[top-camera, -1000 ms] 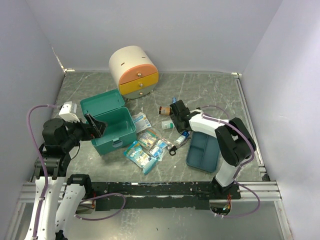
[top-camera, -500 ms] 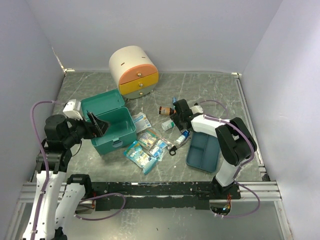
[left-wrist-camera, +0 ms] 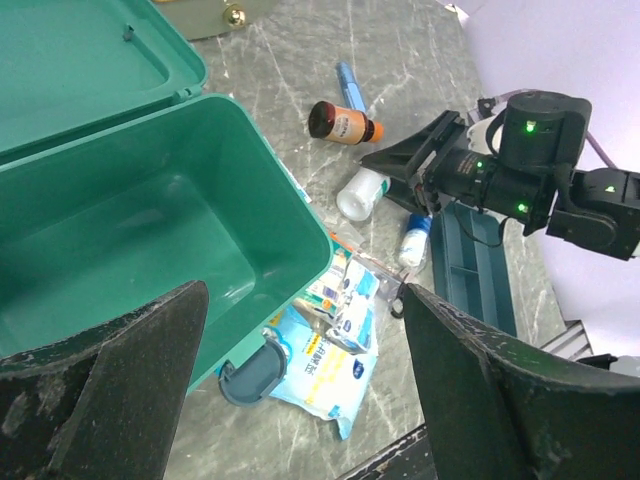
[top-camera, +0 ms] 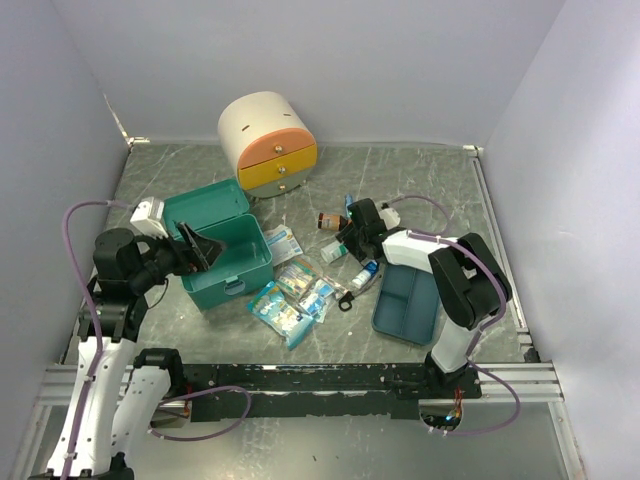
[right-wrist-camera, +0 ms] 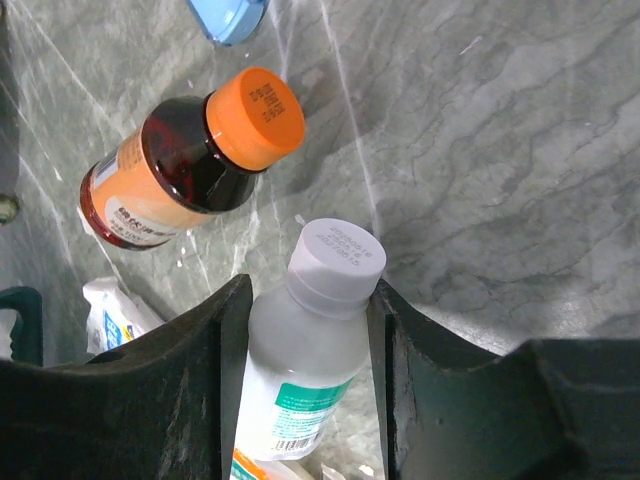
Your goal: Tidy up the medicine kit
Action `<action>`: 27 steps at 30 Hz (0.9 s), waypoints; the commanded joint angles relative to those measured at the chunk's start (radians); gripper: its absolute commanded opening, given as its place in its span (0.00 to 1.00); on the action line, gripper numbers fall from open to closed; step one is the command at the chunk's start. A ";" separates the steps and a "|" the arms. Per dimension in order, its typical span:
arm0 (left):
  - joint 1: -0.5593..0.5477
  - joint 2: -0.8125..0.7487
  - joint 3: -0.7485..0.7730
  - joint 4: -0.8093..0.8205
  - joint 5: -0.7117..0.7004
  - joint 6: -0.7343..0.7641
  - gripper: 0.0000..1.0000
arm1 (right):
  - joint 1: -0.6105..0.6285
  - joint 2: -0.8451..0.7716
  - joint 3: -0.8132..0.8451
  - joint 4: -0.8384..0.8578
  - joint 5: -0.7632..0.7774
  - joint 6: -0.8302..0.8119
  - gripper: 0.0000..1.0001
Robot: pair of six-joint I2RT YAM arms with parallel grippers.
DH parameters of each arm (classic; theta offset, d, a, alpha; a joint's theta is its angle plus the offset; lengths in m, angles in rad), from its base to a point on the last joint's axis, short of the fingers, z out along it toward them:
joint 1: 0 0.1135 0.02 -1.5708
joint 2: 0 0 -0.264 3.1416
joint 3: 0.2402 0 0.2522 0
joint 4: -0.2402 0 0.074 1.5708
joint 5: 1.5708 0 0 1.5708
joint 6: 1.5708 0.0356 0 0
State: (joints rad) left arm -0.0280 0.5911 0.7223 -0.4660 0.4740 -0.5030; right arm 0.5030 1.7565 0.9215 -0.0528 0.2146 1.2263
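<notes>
Two pincers are in play. The right pincer looks clamped on a white bottle lying on the tabletop. The left pincer, spread wide, hovers over the medicine kit, which sits open and empty. The likely next move is to lift the bottle and carry it left into the kit.

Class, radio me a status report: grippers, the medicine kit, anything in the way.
Left gripper open above medicine kit. Right gripper shut on white-capped bottle. Kit lid open, nothing seen inside. Brown bottle close beside it, packets by kit front.
</notes>
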 commanded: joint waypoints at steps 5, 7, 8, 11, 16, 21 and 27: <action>-0.001 0.050 0.030 0.123 0.087 -0.104 0.90 | -0.036 -0.074 -0.031 0.080 -0.107 -0.163 0.30; -0.006 0.063 0.030 0.150 0.102 -0.144 0.90 | -0.049 -0.114 -0.016 0.072 -0.179 -0.227 0.30; -0.011 0.066 0.024 0.181 0.113 -0.173 0.90 | -0.050 -0.141 -0.017 0.064 -0.203 -0.259 0.30; -0.035 0.070 -0.013 0.289 0.121 -0.260 0.90 | -0.050 -0.229 -0.057 0.091 -0.299 -0.346 0.30; -0.137 0.108 -0.020 0.356 0.075 -0.325 0.92 | -0.049 -0.350 -0.127 0.133 -0.440 -0.450 0.30; -0.331 0.210 0.005 0.398 -0.038 -0.355 0.93 | -0.049 -0.444 -0.194 0.196 -0.607 -0.474 0.29; -0.577 0.430 0.049 0.475 -0.123 -0.384 1.00 | -0.045 -0.551 -0.239 0.235 -0.714 -0.489 0.28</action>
State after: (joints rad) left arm -0.4824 0.9085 0.7120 -0.0834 0.4374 -0.8612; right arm 0.4553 1.2831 0.6983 0.0937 -0.3782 0.7650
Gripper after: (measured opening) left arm 0.995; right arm 0.453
